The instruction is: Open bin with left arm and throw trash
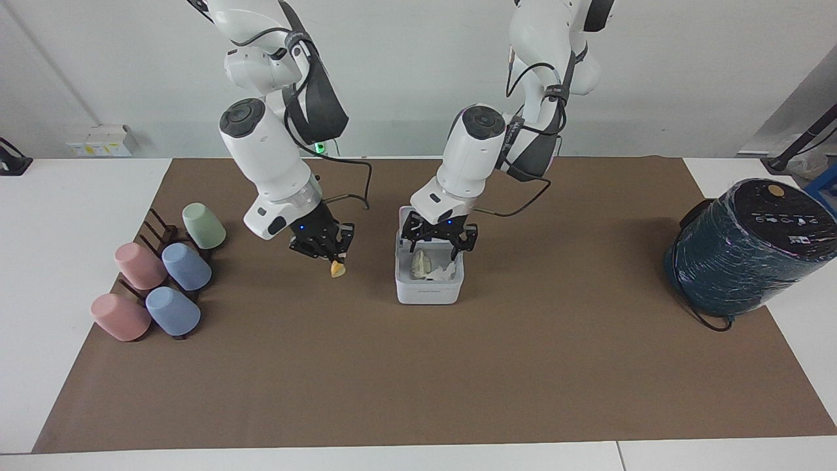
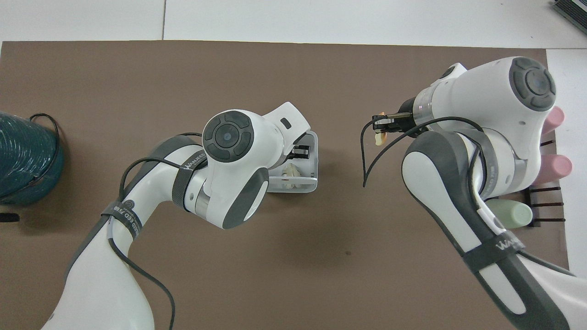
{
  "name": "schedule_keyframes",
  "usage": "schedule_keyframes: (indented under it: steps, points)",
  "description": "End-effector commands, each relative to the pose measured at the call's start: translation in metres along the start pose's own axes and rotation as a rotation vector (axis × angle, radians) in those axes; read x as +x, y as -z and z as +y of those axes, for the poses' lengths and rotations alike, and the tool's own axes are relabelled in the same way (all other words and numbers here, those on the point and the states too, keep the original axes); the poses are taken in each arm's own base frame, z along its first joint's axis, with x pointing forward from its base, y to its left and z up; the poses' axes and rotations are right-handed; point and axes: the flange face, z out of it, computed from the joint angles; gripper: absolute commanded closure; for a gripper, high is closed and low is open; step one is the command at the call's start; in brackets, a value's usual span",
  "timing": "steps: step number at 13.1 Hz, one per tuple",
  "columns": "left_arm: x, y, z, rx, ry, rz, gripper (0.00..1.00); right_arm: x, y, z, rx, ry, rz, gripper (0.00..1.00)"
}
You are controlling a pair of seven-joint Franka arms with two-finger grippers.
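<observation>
The white square bin (image 1: 429,292) stands open in the middle of the brown mat; in the overhead view (image 2: 312,160) my left arm covers most of it. Two white tissue wads (image 1: 439,273) lie inside it. My left gripper (image 1: 434,243) hangs open and empty just above the bin's opening. My right gripper (image 1: 327,252) is shut on the yellow-orange lump (image 1: 337,269) and holds it above the mat, beside the bin toward the right arm's end. The lump also shows in the overhead view (image 2: 379,138) at the right gripper (image 2: 380,124).
Several pastel cups (image 1: 186,266) lie on a dark rack at the right arm's end of the table. A big dark teal wrapped cylinder (image 1: 752,245) stands at the left arm's end.
</observation>
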Motion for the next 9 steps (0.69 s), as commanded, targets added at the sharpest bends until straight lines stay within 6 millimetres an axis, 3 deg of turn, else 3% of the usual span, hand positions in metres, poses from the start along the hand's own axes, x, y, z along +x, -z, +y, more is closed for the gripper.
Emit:
schedule_keyframes:
  steps: [1,3,6,7,9]
  points:
    - [0.025,0.052,-0.038,0.022,0.067,-0.066,0.00,-0.004,-0.005,-0.035,0.052,-0.051,0.042,1.00]
    - [0.033,0.087,-0.077,0.046,0.113,-0.106,0.01,-0.011,-0.017,-0.058,0.087,-0.092,0.048,1.00]
    - [0.040,0.116,-0.142,0.110,0.188,-0.165,0.01,-0.027,-0.039,-0.096,0.148,-0.138,0.015,1.00]
    - [0.039,0.125,-0.162,0.147,0.186,-0.173,0.01,-0.036,-0.052,-0.115,0.159,-0.154,0.015,1.00]
    - [0.036,0.146,-0.197,0.161,0.154,-0.175,0.01,-0.045,-0.072,-0.135,0.170,-0.218,0.015,1.00]
